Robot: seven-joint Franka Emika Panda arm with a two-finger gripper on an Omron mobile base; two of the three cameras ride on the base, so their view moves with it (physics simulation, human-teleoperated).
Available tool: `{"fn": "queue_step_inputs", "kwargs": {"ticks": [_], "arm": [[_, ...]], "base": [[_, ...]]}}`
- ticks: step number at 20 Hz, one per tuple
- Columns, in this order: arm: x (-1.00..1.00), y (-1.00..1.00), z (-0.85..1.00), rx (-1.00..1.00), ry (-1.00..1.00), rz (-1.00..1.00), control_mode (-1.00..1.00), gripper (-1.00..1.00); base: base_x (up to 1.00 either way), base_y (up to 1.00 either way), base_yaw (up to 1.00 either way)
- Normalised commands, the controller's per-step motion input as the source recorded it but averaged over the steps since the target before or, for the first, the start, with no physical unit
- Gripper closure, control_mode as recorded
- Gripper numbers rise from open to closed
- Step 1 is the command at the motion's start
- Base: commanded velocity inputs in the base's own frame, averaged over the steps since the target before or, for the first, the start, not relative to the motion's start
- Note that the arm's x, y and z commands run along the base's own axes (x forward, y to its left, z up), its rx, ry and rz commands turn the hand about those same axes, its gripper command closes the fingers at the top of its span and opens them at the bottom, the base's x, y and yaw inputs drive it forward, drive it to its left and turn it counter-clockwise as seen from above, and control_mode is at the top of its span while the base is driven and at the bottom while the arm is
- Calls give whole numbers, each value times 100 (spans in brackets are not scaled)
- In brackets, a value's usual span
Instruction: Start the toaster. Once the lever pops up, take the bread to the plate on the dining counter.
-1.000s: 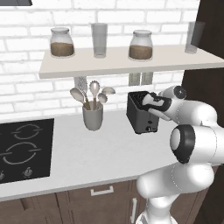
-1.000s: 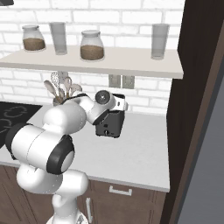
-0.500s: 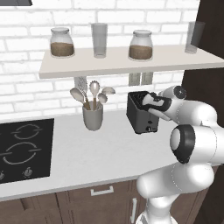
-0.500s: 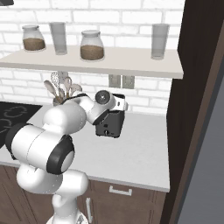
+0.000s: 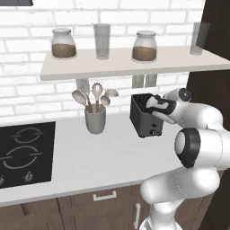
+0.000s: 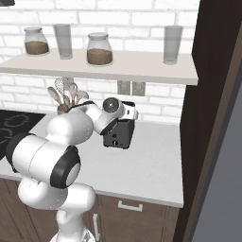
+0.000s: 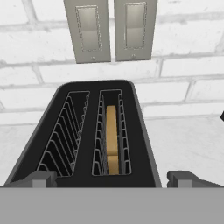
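The dark toaster (image 5: 143, 120) stands on the grey counter under the shelf, and also appears in the right base view (image 6: 119, 136). My gripper (image 5: 156, 106) hovers just above its near top edge. In the hand view I look down on the toaster (image 7: 89, 135) and its two slots. The bread (image 7: 112, 140), a tan slice, sits low in the right slot; the left slot is empty. The gripper (image 7: 113, 178) is open, with its fingertips (image 7: 41, 178) wide apart on either side of the toaster's near end and nothing between them. The plate and the dining counter are out of view.
A grey utensil cup (image 5: 95, 120) with spoons stands left of the toaster, and a black cooktop (image 5: 24, 152) lies further left. The shelf (image 5: 130, 63) above carries jars and glasses. Wall switches (image 7: 109, 30) sit behind the toaster. A dark tall cabinet (image 6: 212, 94) borders the right.
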Motion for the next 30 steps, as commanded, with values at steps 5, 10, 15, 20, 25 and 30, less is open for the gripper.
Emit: {"fn": "queue_step_inputs", "kwargs": {"ticks": [5,10,15,20,25,30], "arm": [[0,0,0,0,0,0,-100,-100],[0,0,0,0,0,0,-100,-100],[0,0,0,0,0,0,-100,-100],[0,0,0,0,0,0,-100,-100],[0,0,0,0,0,0,-100,-100],[0,0,0,0,0,0,-100,-100]], "base": [[0,0,0],[0,0,0],[0,0,0],[0,0,0],[0,0,0],[0,0,0]]}}
